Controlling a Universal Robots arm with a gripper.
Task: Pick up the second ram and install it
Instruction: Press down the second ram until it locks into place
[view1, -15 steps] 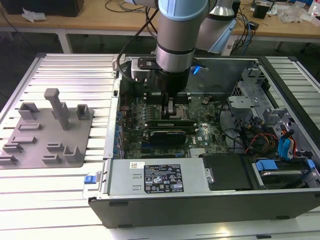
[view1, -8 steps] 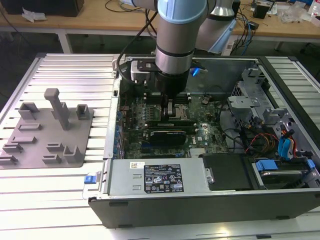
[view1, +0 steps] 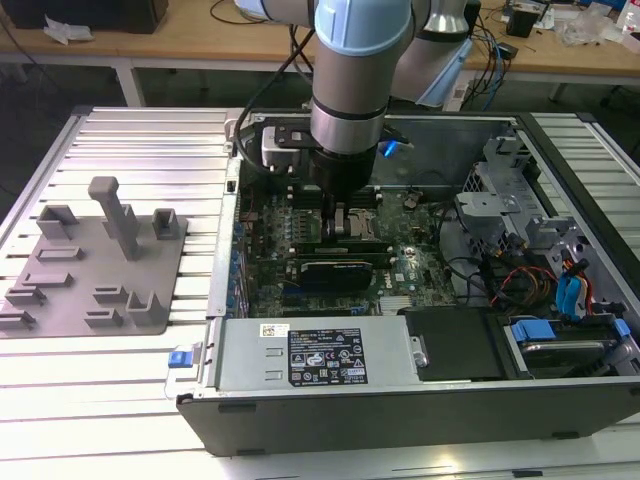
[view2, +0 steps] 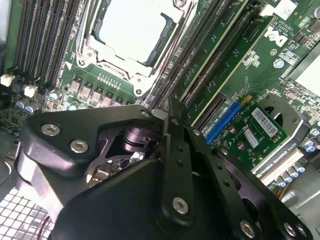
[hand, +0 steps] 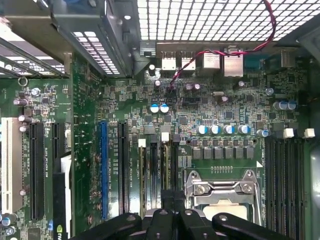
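The exterior view looks down from above and in front onto the open computer case (view1: 400, 400) on the worktop (view1: 130, 150). Both wrist views ride close above the motherboard (hand: 220, 105), sharing the processor socket (view2: 132, 30) and the black tool (view2: 167, 150).

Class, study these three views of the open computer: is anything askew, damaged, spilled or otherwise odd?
Nothing stands out. The gripper sits low over the memory slots beside the processor socket; the boards lie flat, and the grey holder blocks stand tidy outside the case.
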